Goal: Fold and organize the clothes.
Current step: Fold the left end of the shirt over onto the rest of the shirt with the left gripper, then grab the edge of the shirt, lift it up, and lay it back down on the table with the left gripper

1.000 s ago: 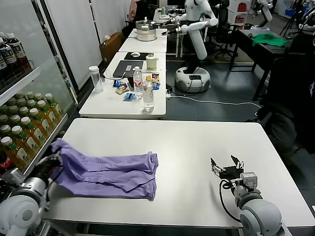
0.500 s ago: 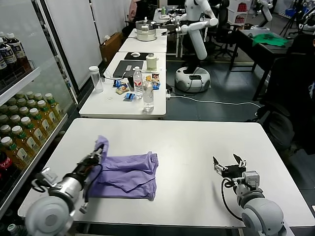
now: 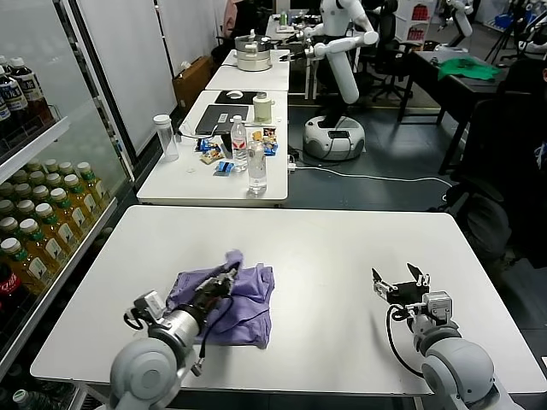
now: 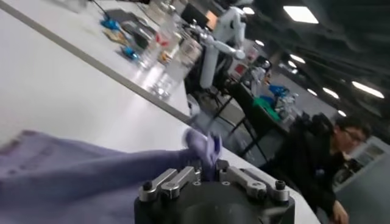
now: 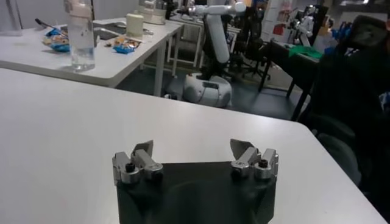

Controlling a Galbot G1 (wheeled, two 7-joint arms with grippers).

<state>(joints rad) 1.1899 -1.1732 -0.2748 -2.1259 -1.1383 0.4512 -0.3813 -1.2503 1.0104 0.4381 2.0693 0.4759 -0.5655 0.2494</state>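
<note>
Left gripper (image 3: 224, 282) pinched on a raised fold of the shirt (image 3: 248, 299), over the garment's middle, near the front-left of the table (image 3: 342, 248). Rest of the lavender cloth bunched flat beneath and toward the robot's right of the grip, long axis roughly left to right. Right gripper (image 3: 402, 286) spread wide and empty, parked low on bare tabletop well apart to the right, so the left arm far nearer. No print or readable writing visible on the shirt; bottle labels on the far desk too small to read.
</note>
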